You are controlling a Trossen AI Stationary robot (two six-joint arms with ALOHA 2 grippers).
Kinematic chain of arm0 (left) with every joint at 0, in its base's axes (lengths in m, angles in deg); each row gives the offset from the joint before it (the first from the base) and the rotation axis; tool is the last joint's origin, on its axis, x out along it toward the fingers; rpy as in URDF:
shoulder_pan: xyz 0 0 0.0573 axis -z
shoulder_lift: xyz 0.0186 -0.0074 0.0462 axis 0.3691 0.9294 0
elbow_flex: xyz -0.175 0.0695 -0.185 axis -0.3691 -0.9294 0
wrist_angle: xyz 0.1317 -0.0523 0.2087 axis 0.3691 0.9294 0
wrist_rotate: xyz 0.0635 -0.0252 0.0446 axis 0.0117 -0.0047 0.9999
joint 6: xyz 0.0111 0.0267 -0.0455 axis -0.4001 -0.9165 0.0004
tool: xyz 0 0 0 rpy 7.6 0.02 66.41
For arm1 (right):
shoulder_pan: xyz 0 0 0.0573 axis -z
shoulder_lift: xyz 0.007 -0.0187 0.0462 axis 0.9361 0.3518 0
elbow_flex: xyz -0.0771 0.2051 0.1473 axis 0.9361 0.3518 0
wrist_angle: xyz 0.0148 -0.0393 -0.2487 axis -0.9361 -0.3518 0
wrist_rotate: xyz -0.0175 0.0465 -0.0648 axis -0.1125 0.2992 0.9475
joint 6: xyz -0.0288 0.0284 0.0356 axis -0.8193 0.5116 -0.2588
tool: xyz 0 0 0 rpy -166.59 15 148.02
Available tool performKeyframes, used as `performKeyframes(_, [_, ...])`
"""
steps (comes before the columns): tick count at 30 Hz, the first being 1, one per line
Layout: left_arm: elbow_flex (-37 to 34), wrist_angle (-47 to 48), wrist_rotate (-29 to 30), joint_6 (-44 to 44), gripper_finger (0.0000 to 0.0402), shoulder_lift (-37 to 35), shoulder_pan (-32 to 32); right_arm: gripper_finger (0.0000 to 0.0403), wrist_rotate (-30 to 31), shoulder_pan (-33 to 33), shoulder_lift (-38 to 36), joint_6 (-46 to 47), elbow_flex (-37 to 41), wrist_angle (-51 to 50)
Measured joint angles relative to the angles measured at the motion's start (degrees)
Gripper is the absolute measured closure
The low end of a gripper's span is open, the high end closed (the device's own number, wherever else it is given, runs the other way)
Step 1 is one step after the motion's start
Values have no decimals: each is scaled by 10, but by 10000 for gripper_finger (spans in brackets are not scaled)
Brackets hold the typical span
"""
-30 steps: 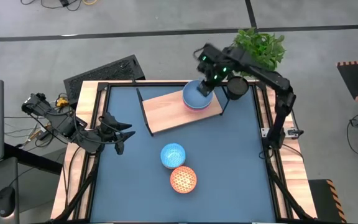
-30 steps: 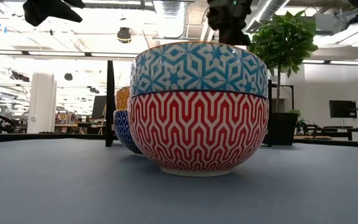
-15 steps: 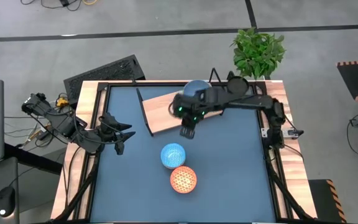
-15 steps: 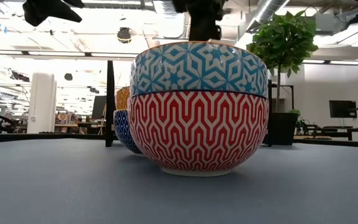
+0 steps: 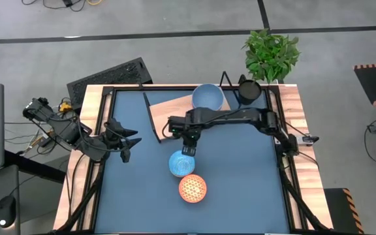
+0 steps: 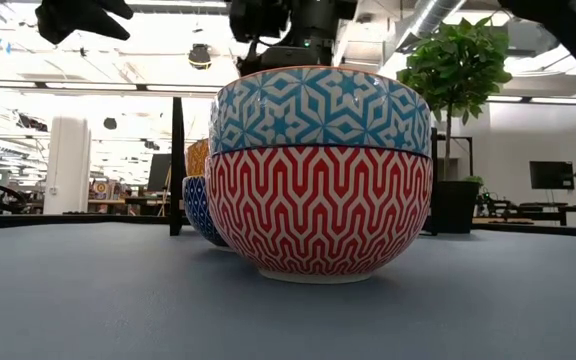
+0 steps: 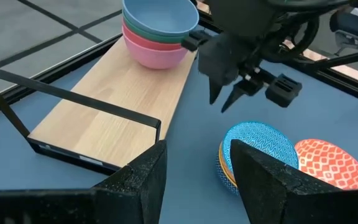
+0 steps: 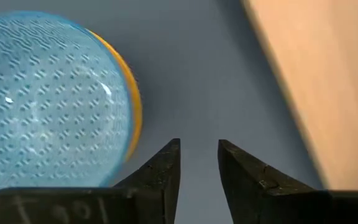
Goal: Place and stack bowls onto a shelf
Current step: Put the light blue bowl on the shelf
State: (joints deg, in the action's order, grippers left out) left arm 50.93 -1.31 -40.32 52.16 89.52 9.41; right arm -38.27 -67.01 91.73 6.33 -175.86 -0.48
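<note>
On the blue mat: two stacks of two patterned bowls each sit near the middle, touching or nearly so, apart from the shelf
Blue-patterned bowl (image 5: 181,162): light blue inside with a fine dotted texture, orange-yellow outside; a dark blue side shows beneath it in the left wrist view, so it appears nested in another bowl
Orange-patterned bowl (image 5: 192,188): red-orange and white pattern inside, blue-and-white star pattern outside, nested in a red zigzag bowl, just beside the blue-patterned one on the side away from the shelf
Shelf (image 5: 175,116): light-wood board with a thin black wire frame, lying at an angle on the far half of the mat
Stack on the shelf (image 7: 161,30): a pink bowl at the bottom, a red one in it, then a green one, a light blue one on top, at the board's end nearest the plant; the rest of the board is bare wood
Right gripper (image 5: 187,149): arm stretched across the table, fingers pointing down between the shelf's edge and the blue-patterned bowl, a narrow gap between them, holding nothing
Left gripper (image 5: 128,142): parked at the left edge of the mat, fingers spread apart and empty
Black pot (image 5: 249,91): at the far right corner, beside the shelf
Plant (image 5: 271,53): leafy, just beyond the table
</note>
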Motion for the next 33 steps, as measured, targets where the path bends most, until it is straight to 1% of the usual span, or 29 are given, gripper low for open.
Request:
performKeyframes(3, [0,0,0,0,239,0,0,266,-23,0,2,0,0,2])
performKeyframes(8, [0,0,0,4,239,0,0,266,-37,-7,-3,0,0,34])
performKeyframes(14, [0,1,0,11,239,0,0,266,-39,-21,-7,-24,0,59])
performKeyframes(21, [0,2,0,13,239,0,0,266,-39,-19,-6,-26,0,73])
performKeyframes(25, [0,2,0,13,239,3,0,266,-43,-19,12,-29,0,77])
performKeyframes(27, [0,3,0,13,239,8,0,266,-57,-19,16,-29,2,67])
performKeyframes(29, [0,3,0,13,239,14,0,266,-71,-21,26,-30,-2,83])
performKeyframes(33, [0,3,0,13,239,32,0,266,-79,-21,36,-32,0,68])
